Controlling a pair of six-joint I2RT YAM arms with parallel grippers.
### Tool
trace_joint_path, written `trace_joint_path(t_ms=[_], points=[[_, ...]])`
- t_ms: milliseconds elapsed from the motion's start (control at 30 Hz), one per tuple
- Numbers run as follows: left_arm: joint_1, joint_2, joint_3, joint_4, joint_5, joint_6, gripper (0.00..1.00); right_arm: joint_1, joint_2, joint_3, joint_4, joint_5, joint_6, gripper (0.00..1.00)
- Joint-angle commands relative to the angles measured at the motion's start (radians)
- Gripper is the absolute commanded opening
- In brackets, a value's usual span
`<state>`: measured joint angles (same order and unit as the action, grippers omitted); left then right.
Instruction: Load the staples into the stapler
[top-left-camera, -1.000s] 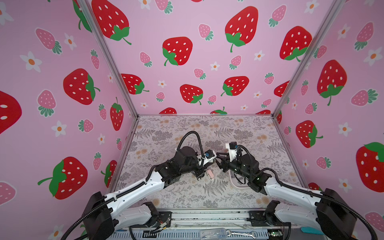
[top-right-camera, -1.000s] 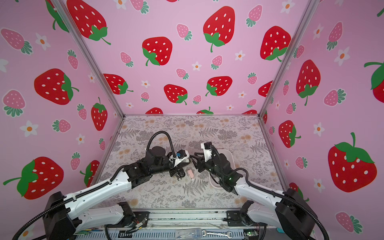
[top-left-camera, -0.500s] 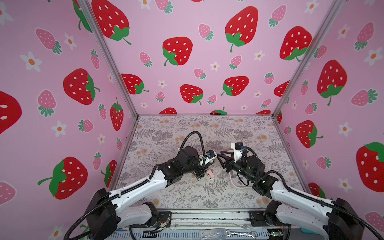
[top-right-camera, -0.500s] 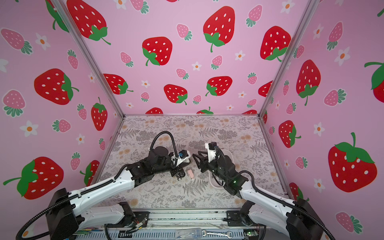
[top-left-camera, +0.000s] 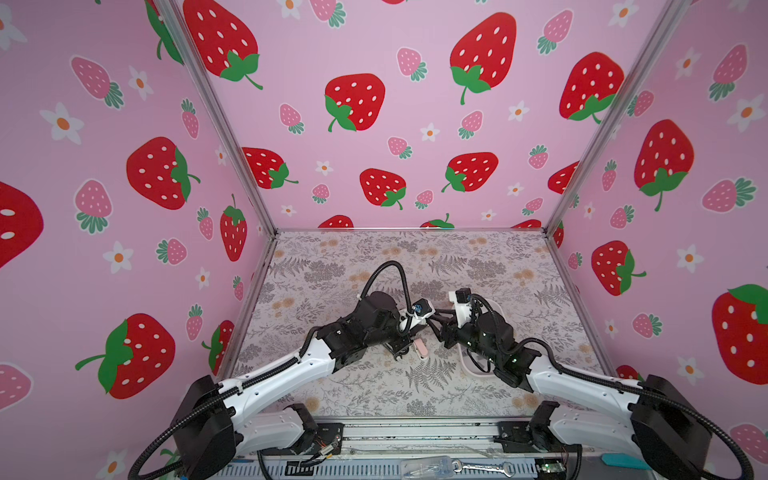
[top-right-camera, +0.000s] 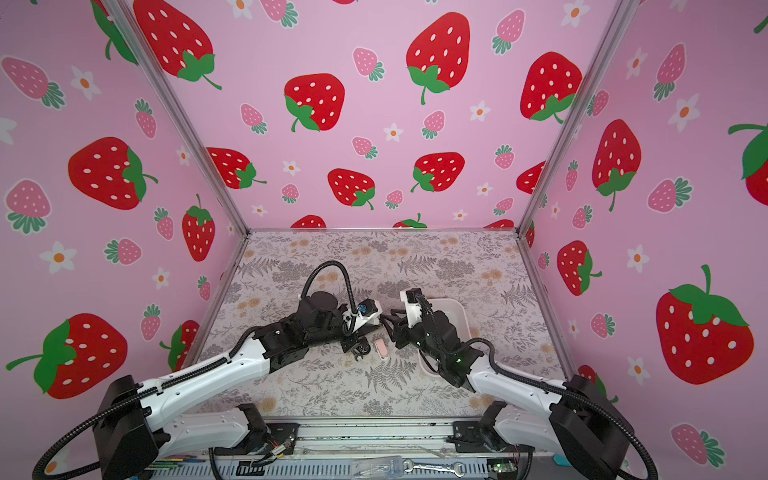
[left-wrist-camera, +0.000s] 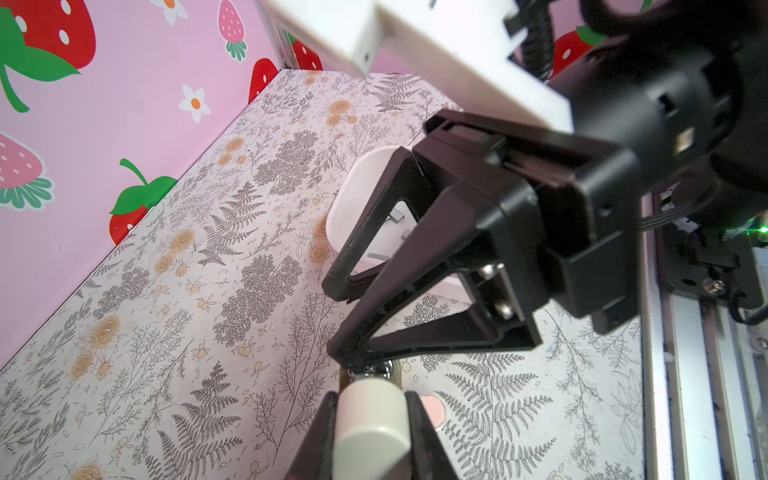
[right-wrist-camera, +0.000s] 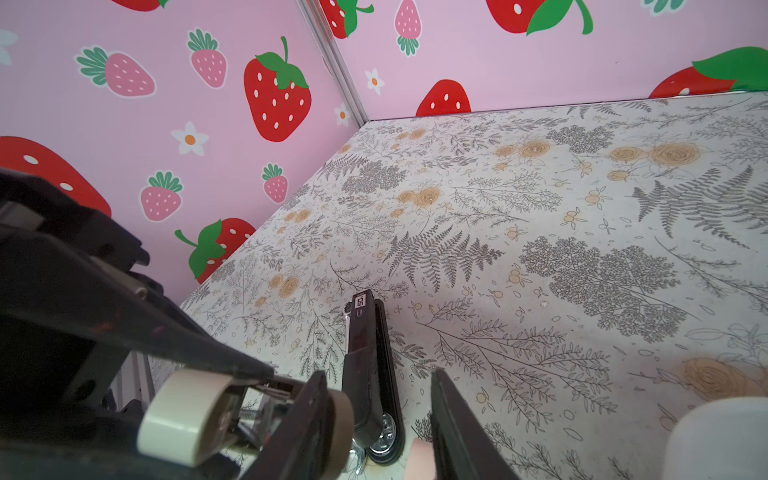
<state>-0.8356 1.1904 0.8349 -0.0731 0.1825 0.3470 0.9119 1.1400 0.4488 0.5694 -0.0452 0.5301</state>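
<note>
left hand (left-wrist-camera: 370, 401) grips beige item (left-wrist-camera: 368, 432); stapler (right-wrist-camera: 368, 353) lies nearby.

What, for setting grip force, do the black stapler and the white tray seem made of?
Black stapler: plastic or painted metal shell, smooth and semi-gloss, with soft reflections along it; a shiny silver metal rivet at one end. White tray: probably moulded plastic, matte, with rounded corners and uniform colour.

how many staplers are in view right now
3: a black stapler lying on the table, a small beige one clamped in the left pincer, and a small pink one on the table near the black one. Others may be hidden.
</note>
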Motion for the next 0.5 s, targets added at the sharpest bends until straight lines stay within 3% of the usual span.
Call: trace_joint_path(t_ms=[0,467], points=[[-0.002,-0.032,0.058,0.023,0.009,0.025,0.00,0.008,-0.011,-0.013,0.022,0.024,0.012,0.43],[-0.003,-0.110,0.039,0.068,0.048,0.024,0.00,0.022,0.056,-0.029,0.088,-0.025,-0.006,0.43]])
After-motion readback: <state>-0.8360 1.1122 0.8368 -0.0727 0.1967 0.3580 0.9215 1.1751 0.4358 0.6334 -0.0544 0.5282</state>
